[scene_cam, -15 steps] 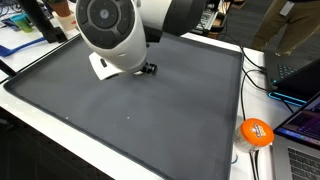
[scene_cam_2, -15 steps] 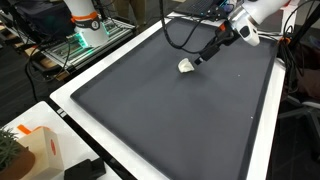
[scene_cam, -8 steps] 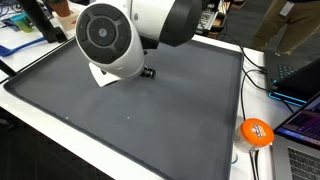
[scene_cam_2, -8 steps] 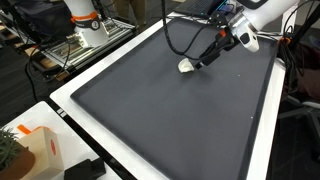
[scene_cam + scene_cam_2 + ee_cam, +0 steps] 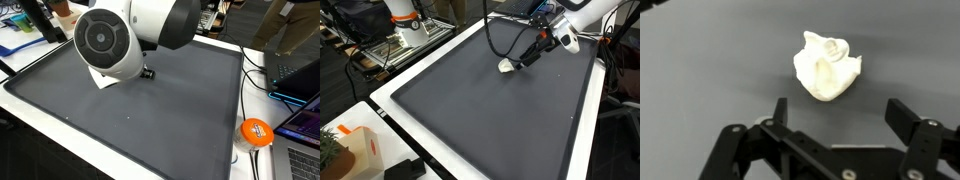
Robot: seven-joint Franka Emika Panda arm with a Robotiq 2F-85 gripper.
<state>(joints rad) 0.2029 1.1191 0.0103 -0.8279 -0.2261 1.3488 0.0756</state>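
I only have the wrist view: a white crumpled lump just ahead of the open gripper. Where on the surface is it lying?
Observer: In an exterior view the white lump lies on the far half of a big dark mat with a white border.
Operator: How is the arm coming at it?
Observer: The gripper slants down low beside the lump, and a black cable hangs in a loop from the arm behind it.
Operator: Anything off the mat?
Observer: An orange round object sits on the white border, near a laptop.
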